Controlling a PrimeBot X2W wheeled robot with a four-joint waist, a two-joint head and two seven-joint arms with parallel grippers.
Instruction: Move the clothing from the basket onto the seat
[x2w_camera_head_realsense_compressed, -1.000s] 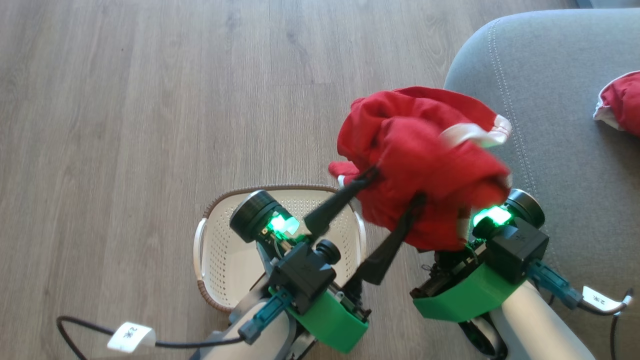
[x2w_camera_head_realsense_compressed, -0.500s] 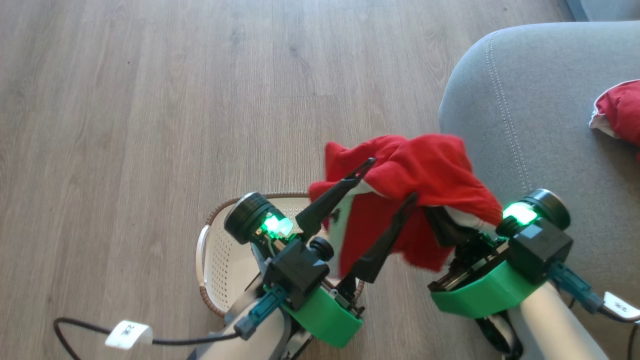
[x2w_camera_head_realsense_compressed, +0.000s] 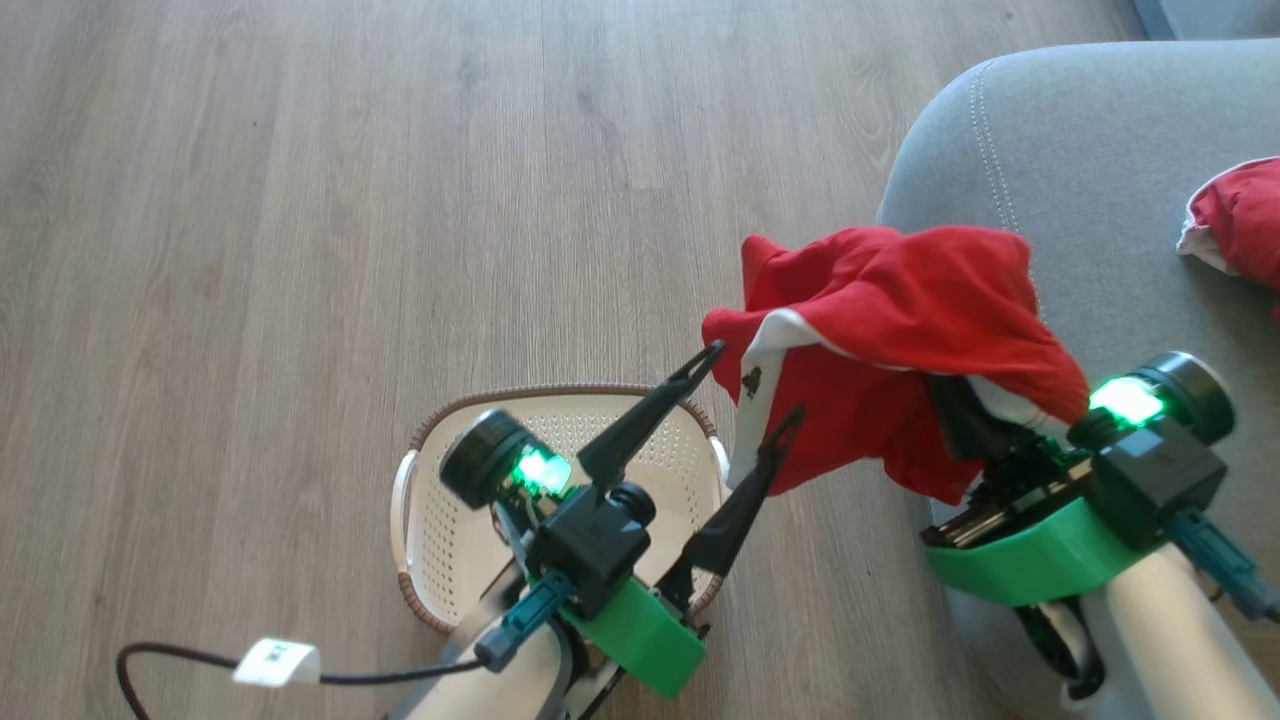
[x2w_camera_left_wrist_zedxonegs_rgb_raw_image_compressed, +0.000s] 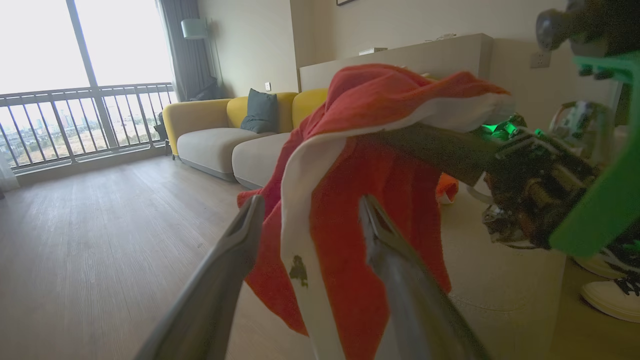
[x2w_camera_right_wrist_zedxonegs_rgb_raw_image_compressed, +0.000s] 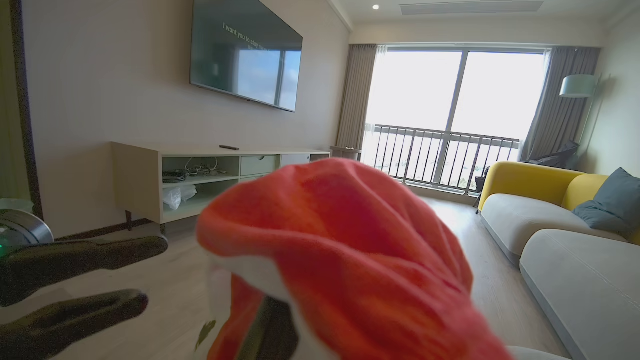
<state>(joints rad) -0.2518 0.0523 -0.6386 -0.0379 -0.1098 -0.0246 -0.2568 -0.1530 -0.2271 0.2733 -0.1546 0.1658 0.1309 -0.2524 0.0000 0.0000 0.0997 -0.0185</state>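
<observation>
**Red garment hangs from the right claw, over the seat's edge**

In the head view, we see the right gripper (x2w_camera_head_realsense_compressed: 958, 418) at the right of the frame, its fingers closed and buried under the red garment (x2w_camera_head_realsense_compressed: 900, 310). The cloth drapes over them and hangs clear of the wooden floor (x2w_camera_head_realsense_compressed: 300, 250). The garment sits in the middle right of the frame, partly over the rounded corner of the seat (x2w_camera_head_realsense_compressed: 1090, 150). The left gripper (x2w_camera_head_realsense_compressed: 755, 382) stands spread wide at lower centre and grips nothing. Its fingertips reach the garment's white-trimmed edge, but we cannot tell whether they touch it. Beneath that arm lies the basket (x2w_camera_head_realsense_compressed: 450, 510), and what we can see of its inside holds no cloth. A second red garment (x2w_camera_head_realsense_compressed: 1235, 215) rests on the seat at the right edge.

In the left wrist view, the left gripper (x2w_camera_left_wrist_zedxonegs_rgb_raw_image_compressed: 312, 205) rises from the bottom, fingers well apart. The red garment (x2w_camera_left_wrist_zedxonegs_rgb_raw_image_compressed: 380, 100) hangs just beyond them, its white band falling between the two. The right gripper (x2w_camera_left_wrist_zedxonegs_rgb_raw_image_compressed: 435, 150) reaches under the cloth from the right.

In the right wrist view, the red garment (x2w_camera_right_wrist_zedxonegs_rgb_raw_image_compressed: 340, 240) lies over the right gripper (x2w_camera_right_wrist_zedxonegs_rgb_raw_image_compressed: 270, 330) at centre and bottom. The left gripper (x2w_camera_right_wrist_zedxonegs_rgb_raw_image_compressed: 150, 274) shows at the lower left, parted, beside the cloth.
</observation>
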